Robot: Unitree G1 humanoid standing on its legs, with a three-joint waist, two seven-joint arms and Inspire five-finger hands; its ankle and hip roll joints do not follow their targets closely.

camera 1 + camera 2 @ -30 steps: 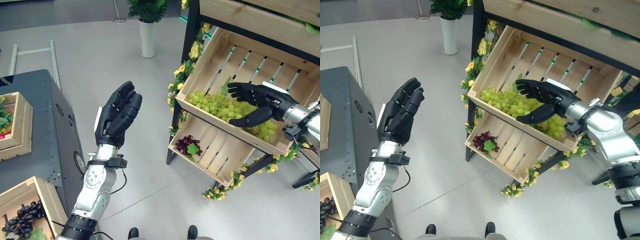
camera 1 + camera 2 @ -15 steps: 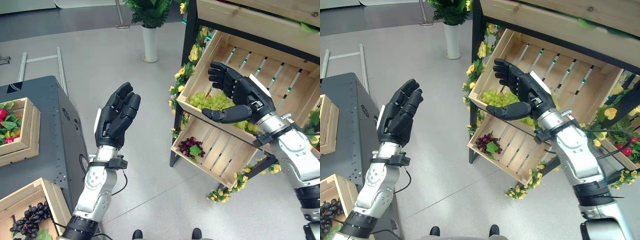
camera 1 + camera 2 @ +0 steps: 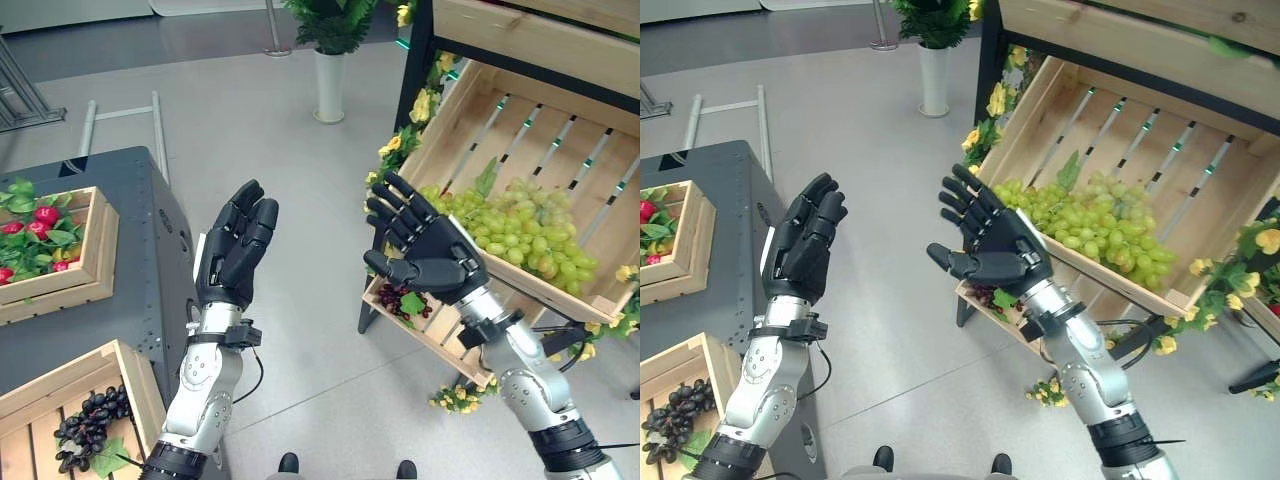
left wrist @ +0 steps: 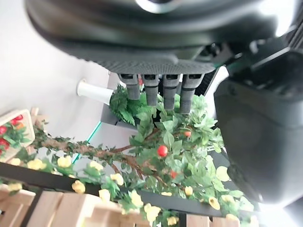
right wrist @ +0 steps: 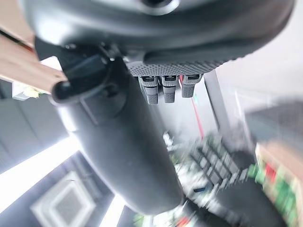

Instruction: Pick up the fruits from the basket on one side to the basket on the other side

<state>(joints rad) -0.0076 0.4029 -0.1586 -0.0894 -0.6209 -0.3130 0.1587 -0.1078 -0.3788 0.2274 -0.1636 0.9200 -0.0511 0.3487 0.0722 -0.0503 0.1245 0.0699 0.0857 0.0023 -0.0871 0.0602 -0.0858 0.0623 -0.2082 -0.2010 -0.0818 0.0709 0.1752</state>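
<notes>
Both dark hands, the left hand (image 3: pixel 232 262) and the right hand (image 3: pixel 430 255), are held up empty with fingers spread, beside the slanted wooden crate (image 3: pixel 470 110) of green grapes (image 3: pixel 525 225).

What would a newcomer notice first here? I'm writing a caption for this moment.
Two dark hands, the left hand and the right hand, raised open and empty at centre. To the right, a heap of green grapes fills a tilted wooden crate on a flower-trimmed rack. At lower left, dark grapes lie in another crate.
</notes>
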